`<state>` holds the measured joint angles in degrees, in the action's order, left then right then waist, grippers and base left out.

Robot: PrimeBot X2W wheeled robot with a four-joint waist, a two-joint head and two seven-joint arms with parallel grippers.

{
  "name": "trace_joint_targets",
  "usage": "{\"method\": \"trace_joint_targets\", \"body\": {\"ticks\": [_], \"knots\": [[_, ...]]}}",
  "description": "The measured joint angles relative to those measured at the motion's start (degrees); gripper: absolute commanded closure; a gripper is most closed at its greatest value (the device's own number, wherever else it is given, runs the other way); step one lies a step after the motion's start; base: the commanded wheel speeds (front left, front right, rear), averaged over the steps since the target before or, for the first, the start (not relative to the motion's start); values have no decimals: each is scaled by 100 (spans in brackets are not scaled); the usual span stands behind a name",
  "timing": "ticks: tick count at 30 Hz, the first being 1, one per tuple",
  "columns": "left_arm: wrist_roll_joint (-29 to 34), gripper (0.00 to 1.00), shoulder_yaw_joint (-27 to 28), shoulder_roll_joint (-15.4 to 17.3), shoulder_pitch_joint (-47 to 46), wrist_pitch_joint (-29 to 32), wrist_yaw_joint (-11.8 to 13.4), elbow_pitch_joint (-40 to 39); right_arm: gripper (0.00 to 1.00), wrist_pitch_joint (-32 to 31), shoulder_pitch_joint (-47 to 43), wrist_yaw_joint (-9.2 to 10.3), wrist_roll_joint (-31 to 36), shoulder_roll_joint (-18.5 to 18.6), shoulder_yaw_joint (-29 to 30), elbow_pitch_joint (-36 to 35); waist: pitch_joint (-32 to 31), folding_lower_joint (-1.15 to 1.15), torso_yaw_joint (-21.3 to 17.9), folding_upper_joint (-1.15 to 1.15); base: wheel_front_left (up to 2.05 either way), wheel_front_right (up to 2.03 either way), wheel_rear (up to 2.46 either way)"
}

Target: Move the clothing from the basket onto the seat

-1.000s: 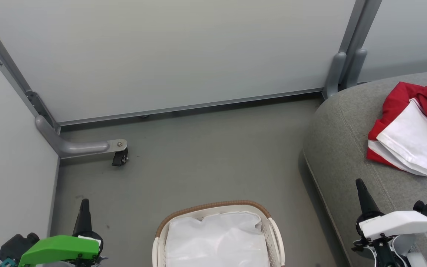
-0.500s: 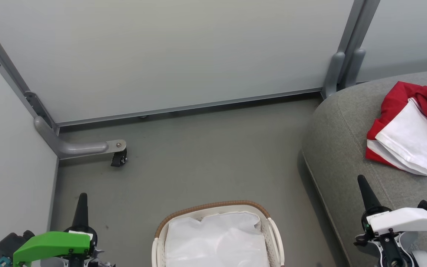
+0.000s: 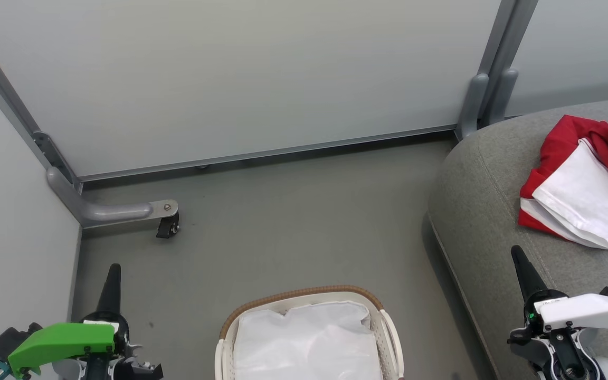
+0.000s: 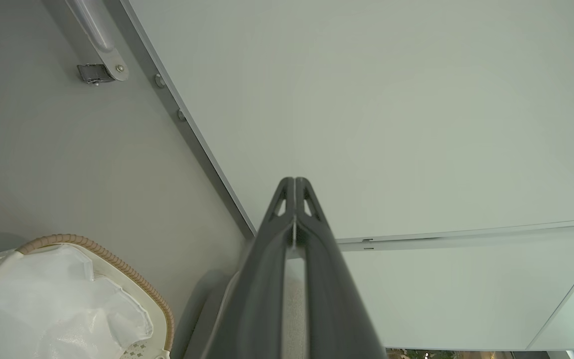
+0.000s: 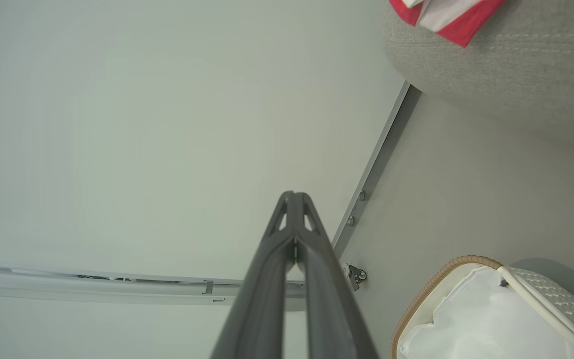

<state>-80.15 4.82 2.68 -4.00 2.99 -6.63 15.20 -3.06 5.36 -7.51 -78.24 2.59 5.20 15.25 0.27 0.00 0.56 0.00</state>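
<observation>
The clothing (image 3: 583, 195) lies on the seat (image 3: 483, 211), right of the basket (image 3: 304, 291) — nearest your right fingers (image 3: 522, 264); these and your left fingers (image 3: 112, 285) are pressed together, empty.

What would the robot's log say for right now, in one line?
clothes: on seat | basket: white liner showing, no red seen | left fingers: shut, nothing held | right fingers: shut, nothing held

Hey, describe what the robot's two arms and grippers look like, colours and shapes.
The left gripper has long dark fingers tapering to a point, and its wrist wears a bright green cover. The right gripper matches, with a white cover. Each finger has a triangular cut-out near its tip.
</observation>
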Motion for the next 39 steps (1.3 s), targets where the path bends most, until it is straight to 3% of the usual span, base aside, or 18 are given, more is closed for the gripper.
{"method": "trace_joint_targets", "body": {"ticks": [32, 39], "knots": [[-1193, 100, 166, 2, -180, 350, -67, -104, 100, -348, 55, 1, -1379, 11, 127, -111, -9, 0, -55, 0, 0, 0, 0], [-1216, 100, 171, 2, -194, 352, -68, -113, 100, -349, 58, 1, -1408, 11, 132, -114, -9, 0, -56, 0, 0, 0, 0]]}}
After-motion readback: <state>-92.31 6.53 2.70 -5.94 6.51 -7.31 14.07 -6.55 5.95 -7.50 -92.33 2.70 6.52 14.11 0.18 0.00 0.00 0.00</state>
